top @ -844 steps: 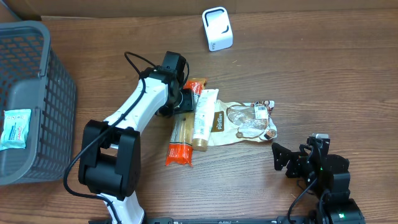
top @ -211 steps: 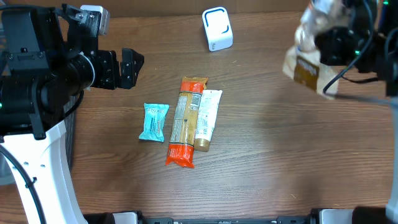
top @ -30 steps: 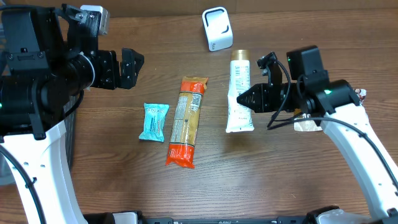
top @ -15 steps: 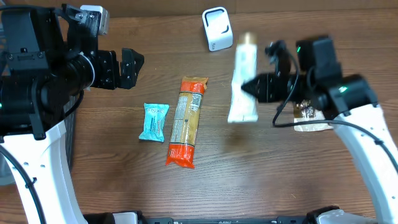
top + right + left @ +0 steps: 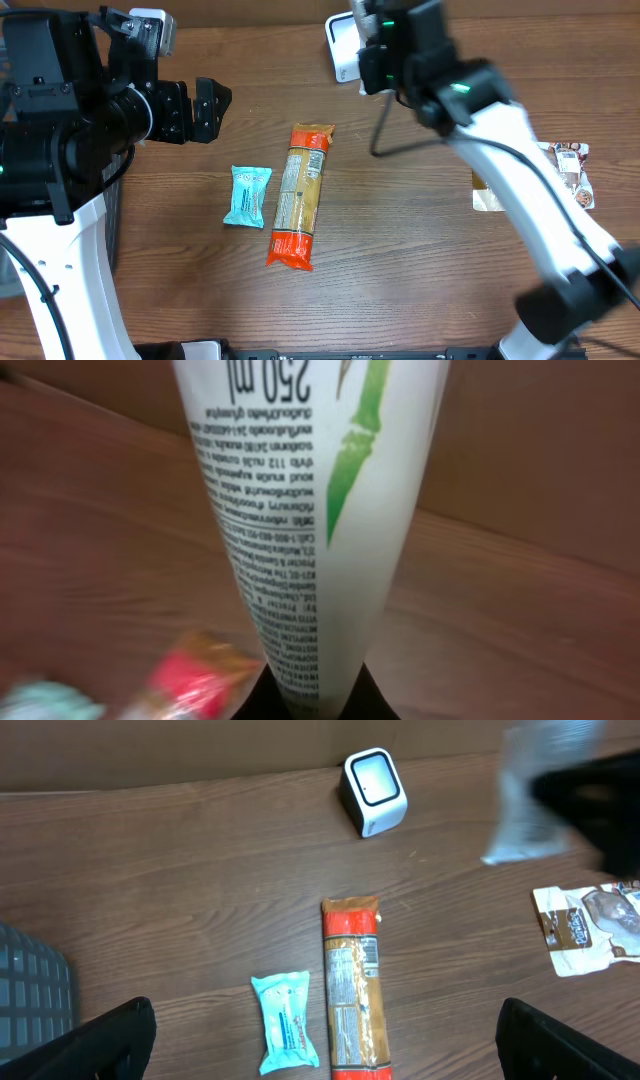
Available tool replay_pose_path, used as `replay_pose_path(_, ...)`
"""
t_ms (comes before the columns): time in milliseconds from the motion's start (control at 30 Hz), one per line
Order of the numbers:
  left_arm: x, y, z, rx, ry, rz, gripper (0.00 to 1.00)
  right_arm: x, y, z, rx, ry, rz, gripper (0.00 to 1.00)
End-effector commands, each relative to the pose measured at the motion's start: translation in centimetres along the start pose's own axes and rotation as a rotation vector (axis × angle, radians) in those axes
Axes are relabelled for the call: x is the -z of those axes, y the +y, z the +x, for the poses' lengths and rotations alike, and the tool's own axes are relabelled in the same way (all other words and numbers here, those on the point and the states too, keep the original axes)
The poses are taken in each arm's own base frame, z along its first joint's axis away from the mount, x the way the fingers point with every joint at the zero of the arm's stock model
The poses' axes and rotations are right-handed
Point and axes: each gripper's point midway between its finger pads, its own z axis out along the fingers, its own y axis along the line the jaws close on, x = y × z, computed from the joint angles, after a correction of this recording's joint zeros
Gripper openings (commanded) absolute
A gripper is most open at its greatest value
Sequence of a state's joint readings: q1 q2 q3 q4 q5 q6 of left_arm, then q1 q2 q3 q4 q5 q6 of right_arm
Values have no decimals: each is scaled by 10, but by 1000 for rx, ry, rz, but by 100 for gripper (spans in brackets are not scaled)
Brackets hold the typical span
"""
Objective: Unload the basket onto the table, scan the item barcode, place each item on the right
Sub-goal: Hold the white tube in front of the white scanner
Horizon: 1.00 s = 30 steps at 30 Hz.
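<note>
Transfer step: white plastic squeeze tube (image 5: 310,530) raised to the white box scanner (image 5: 375,792).
The right hand (image 5: 386,52), clenched on the tube, has carried it from mid-counter to the counter's far edge; scanning appears imminent.

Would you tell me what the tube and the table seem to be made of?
The tube: likely soft plastic, white and smooth, printed with fine text and a green leaf motif. The table: wood or wood-look laminate, matte brown with visible grain.
</note>
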<state>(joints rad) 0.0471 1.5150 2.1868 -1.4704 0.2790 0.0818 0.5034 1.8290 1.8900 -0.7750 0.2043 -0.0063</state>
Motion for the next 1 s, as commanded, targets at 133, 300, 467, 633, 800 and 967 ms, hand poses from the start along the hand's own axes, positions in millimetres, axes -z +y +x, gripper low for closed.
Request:
replay_pose_path(133,0,0,-2,-19,-5,-1,100,-53,-47,-6,250,-28,379,4)
replay_pose_path(300,0,0,-2,-19,-5,-1,100,-89,-54,-6,412,-31,490,4)
replay_pose_path(467,0,0,-2,-19,-5,-1,100,-119,-63,-5,511,-46,621,4)
replay_pose_path(633,0,0,-2,-19,-5,-1,100,-153,-60,5,620,-48,660,4)
replay_pose_path(800,0,0,-2,-19,-4,-1,99,-180,-57,17,661,-64,678,4)
replay_pose_path(967,0,0,-2,-19,-5,-1,99,-200,-57,34,740,-31,685,4)
